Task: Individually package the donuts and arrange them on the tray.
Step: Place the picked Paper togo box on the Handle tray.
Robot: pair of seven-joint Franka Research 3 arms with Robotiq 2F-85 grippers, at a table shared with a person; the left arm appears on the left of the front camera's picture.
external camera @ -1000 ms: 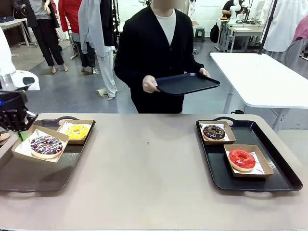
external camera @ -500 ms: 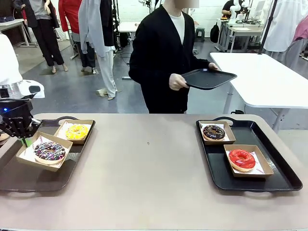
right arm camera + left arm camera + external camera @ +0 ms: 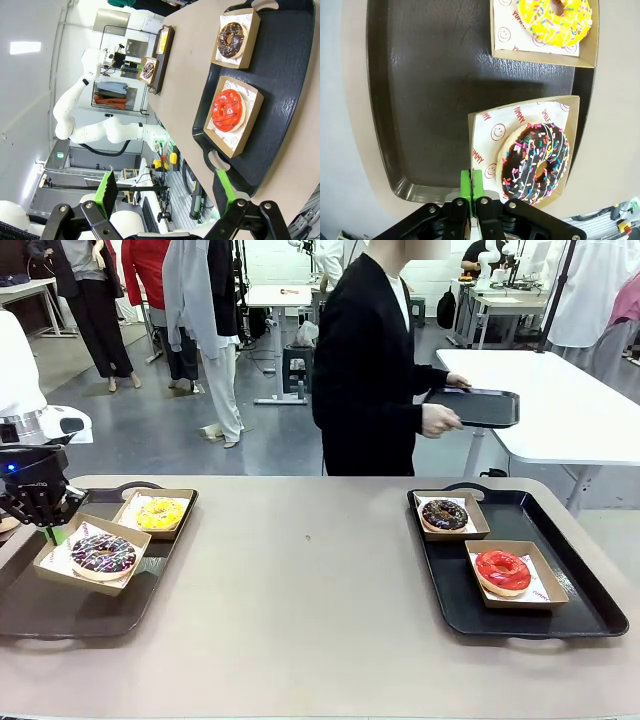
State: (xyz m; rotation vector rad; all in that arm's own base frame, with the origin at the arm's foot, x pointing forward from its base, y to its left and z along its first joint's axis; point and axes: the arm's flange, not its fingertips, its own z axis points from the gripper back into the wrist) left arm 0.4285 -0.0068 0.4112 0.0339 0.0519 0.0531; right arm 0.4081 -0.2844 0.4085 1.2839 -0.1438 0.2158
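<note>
The table (image 3: 310,590) is seen with a dark tray (image 3: 420,100) beneath the left gripper (image 3: 474,187), which is clenched on the edge of a cardboard box (image 3: 485,130) holding the sprinkled donut (image 3: 536,162); placing appears in hand, and release would follow. The right gripper (image 3: 165,192) is held released high and tilted; "YUMMY" is printed on the liner paper (image 3: 492,132)

Front cam faces across my desk (image 3: 300,580); left wrist looks straight down, close; right wrist high, tilted, sharing both trays.

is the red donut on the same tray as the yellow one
No, the red donut sits on the right tray, the yellow donut on the left tray.
</note>
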